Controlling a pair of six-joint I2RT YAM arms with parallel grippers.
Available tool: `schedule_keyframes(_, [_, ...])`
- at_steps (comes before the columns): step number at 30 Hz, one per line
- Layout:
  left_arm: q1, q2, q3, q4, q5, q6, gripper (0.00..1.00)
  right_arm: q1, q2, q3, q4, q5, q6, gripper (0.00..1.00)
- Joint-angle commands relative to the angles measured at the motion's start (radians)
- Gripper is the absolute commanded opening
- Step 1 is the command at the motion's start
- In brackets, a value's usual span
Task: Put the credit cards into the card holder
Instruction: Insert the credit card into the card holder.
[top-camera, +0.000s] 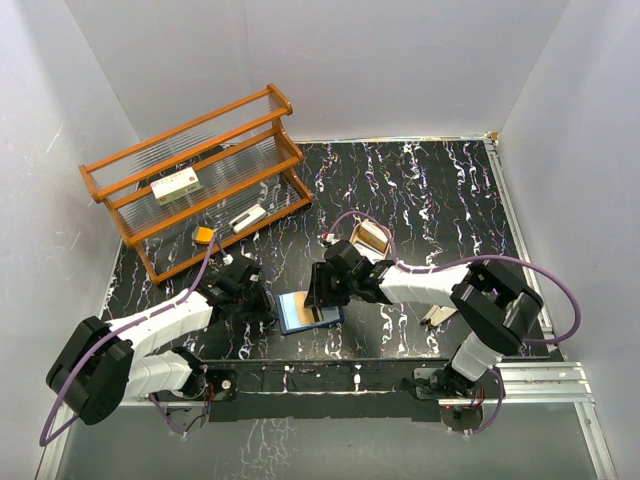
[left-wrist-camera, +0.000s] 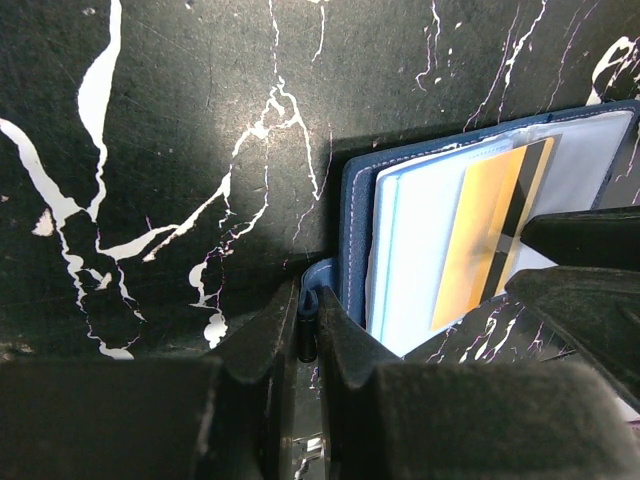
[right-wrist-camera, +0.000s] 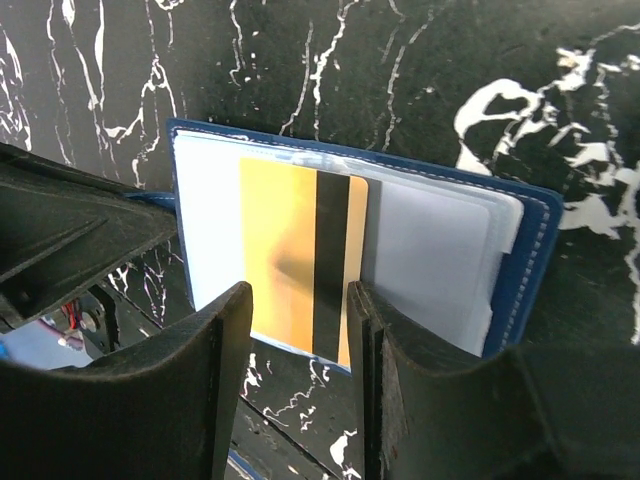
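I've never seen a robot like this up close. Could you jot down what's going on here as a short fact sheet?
wallet: blue, lying open on the black marbled table between the two arms
card: gold with a black stripe, lying on the wallet's clear sleeves
left fingers: pinched shut on the wallet's left edge
right fingers: apart, over the card's near end
background: wooden rack at back left

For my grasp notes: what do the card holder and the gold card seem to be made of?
The card holder looks like navy leather or faux leather: matte cover, pale stitching along the edge. The gold card looks like glossy plastic: soft reflections and a black stripe.
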Motion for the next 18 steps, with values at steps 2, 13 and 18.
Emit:
schedule_keyframes(2, [-0.002, -0.017, -0.014, 0.001, 0.015, 0.004, 0.0, 0.023, 0.036, 0.044, 0.031, -0.008, 0.001, 0.42])
schedule_keyframes(13, [-0.002, -0.021, -0.019, 0.012, 0.024, -0.002, 0.0, 0.067, 0.063, 0.031, 0.158, -0.042, 0.003, 0.42])
schedule_keyframes(18, [-0.002, -0.022, -0.014, 0.006, 0.022, 0.002, 0.0, 0.078, 0.038, 0.022, 0.18, -0.027, 0.003, 0.41])
